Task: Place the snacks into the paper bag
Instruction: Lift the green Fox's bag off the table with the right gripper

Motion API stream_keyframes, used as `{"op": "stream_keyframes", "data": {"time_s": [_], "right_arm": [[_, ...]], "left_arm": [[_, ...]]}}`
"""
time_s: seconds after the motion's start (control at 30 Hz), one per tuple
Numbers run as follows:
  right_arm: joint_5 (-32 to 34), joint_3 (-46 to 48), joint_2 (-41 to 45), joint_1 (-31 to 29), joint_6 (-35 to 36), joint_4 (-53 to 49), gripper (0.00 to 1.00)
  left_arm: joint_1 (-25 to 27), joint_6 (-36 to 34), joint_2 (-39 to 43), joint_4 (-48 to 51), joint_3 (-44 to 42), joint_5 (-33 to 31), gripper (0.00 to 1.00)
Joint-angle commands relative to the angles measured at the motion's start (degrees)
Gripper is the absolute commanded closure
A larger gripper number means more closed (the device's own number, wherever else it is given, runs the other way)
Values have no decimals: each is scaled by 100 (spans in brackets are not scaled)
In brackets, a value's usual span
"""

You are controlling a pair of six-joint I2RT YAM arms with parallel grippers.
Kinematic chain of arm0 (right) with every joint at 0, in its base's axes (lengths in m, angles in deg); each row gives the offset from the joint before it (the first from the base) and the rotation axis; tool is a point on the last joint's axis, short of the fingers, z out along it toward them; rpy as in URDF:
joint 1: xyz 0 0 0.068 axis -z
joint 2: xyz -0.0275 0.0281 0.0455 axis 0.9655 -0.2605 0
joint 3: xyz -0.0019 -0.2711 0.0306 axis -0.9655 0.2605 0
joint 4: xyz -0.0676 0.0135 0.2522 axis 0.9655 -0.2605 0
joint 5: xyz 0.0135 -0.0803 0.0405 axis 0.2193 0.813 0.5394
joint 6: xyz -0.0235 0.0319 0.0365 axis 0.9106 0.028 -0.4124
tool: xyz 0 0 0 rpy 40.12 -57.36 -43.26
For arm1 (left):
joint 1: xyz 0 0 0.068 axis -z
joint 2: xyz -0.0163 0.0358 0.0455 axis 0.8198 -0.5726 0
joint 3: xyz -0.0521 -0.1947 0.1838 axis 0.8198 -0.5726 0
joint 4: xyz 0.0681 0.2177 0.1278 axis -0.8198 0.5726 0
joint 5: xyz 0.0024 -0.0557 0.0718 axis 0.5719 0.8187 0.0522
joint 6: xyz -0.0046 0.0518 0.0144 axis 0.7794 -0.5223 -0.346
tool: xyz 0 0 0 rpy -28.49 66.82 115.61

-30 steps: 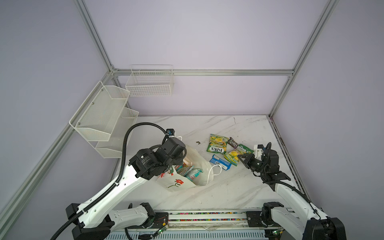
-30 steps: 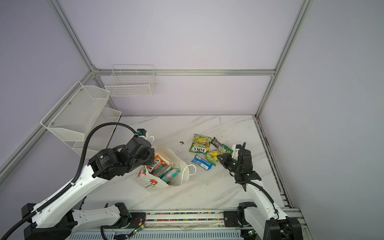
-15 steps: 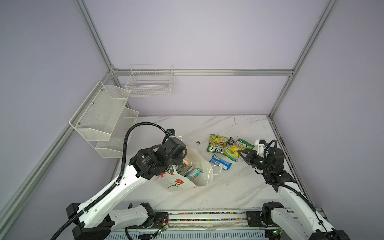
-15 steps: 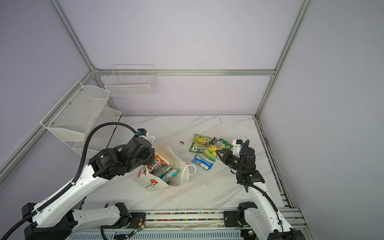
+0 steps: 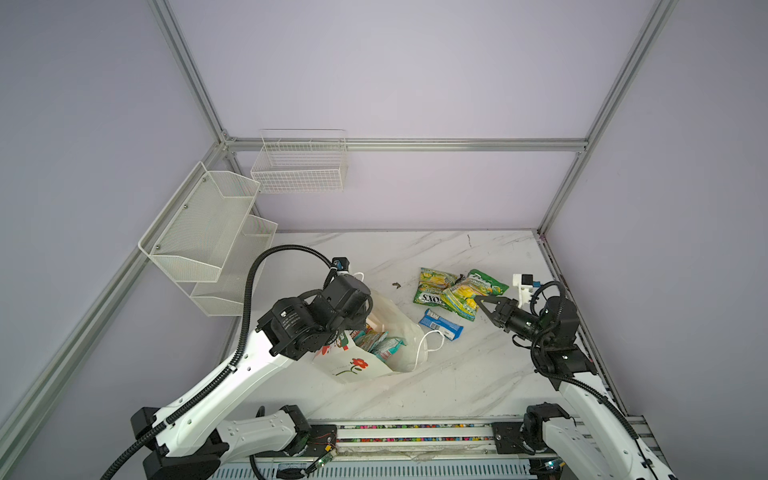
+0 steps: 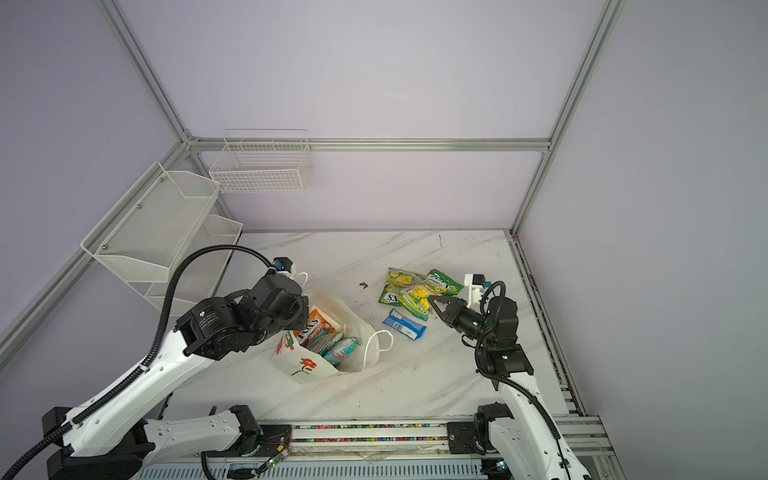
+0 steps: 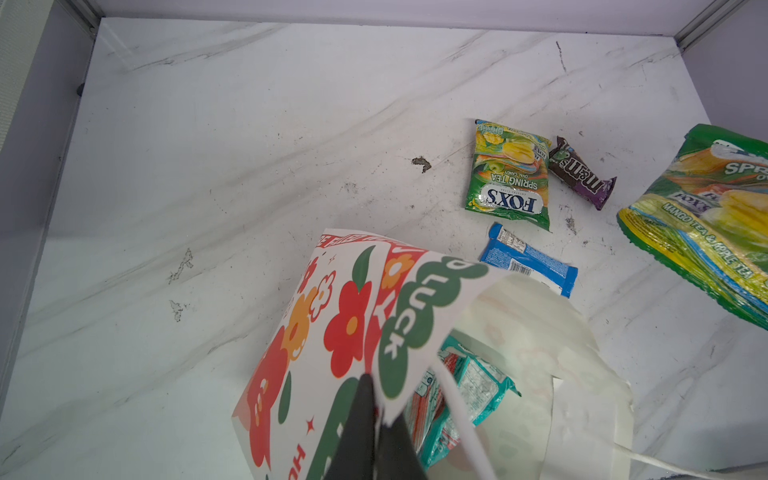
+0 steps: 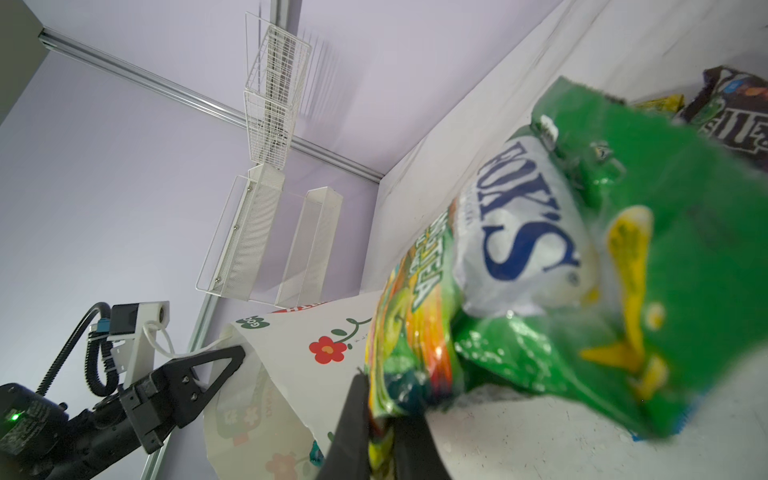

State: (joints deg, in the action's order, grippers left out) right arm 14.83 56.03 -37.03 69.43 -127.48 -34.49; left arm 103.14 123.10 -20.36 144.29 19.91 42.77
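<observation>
Off marble tabletop (image 5: 374, 249), right hand (image 5: 478, 299) has lifted green-yellow packet (image 5: 461, 296).

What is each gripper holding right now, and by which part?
The left gripper pinches the paper bag by the rim of its mouth. The right gripper pinches the mango tea packet by one edge.

You face a white marbled tabletop (image 5: 478, 374) boxed in by lilac walls (image 5: 395, 75). White wire baskets (image 5: 299, 166) hang near the far left corner.
</observation>
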Motion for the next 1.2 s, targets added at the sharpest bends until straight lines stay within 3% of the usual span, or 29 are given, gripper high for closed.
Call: {"op": "stream_keyframes", "data": {"time_s": [0.0, 1.17], "right_arm": [[-310, -158, 206, -14, -228, 758, 100], [-1145, -233, 931, -57, -1459, 2733, 100]], "left_arm": [[-9, 153, 191, -401, -48, -68, 100], [0, 153, 43, -513, 22, 24, 100]]}}
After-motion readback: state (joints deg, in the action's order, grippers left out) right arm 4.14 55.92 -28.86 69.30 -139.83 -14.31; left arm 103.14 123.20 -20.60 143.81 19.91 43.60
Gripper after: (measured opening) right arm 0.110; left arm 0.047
